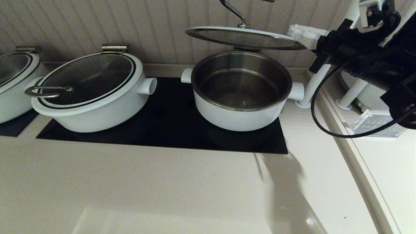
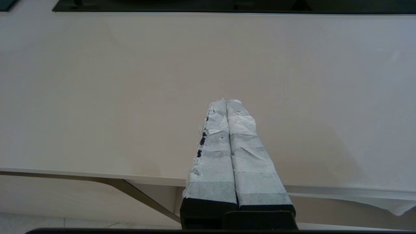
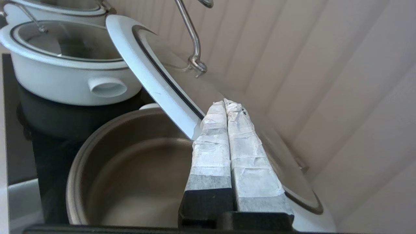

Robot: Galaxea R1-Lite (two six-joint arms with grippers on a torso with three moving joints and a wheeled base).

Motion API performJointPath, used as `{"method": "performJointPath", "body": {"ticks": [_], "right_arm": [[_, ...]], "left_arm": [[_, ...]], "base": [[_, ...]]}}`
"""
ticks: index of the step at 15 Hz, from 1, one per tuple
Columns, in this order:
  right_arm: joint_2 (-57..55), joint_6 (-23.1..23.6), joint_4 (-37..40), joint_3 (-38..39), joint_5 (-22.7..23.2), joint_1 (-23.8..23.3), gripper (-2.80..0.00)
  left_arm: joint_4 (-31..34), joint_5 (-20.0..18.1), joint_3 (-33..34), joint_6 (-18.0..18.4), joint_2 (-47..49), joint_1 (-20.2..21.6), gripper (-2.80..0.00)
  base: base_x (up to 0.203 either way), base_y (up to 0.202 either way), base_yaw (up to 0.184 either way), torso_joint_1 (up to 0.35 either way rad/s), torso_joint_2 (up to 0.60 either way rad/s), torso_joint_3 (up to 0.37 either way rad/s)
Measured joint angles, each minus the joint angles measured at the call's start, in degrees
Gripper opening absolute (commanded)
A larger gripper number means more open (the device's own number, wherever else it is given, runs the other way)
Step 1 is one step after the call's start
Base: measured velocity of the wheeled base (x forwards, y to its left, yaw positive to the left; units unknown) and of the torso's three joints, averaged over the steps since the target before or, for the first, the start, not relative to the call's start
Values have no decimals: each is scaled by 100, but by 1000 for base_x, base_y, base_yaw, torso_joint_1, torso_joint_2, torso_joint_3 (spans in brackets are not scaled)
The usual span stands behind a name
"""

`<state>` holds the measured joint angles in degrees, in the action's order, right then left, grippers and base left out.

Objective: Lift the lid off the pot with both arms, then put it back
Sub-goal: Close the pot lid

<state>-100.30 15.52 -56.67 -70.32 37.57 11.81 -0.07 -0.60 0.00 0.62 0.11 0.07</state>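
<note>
The lid [image 1: 243,37], glass with a white rim and a bent steel bar handle [image 1: 235,13], is swung steeply up on its hinge at the back of the open pot [image 1: 240,120]. My right gripper [image 1: 304,34] is shut on the lid's right edge. In the right wrist view its cloth-wrapped fingers [image 3: 226,102] pinch the lid's rim [image 3: 152,74] above the pot's steel inside [image 3: 130,162]. My left gripper [image 2: 226,101] is shut and empty over bare counter near its front edge, out of the head view.
A wider white pot with its own lid [image 1: 94,91] stands left on the black cooktop [image 1: 169,136]; another pot [image 1: 13,81] is at the far left. White posts [image 1: 313,84] and a clear plastic block [image 1: 373,122] lie right. The panelled wall is close behind.
</note>
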Motion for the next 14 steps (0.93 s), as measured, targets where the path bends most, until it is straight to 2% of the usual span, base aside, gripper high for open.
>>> {"method": "performJointPath", "body": {"ticks": [6,14], "right_arm": [[11,2,-427,618,-11,28,-280],[2,40,-540,889,-30,94,-280]], "left_arm": [[0,-2,0,-2,0,0,-280],[0,-2,0,-2,0,0,-280]], "base": [[0,0,0,0,0,0],[0,0,0,0,0,0]]}}
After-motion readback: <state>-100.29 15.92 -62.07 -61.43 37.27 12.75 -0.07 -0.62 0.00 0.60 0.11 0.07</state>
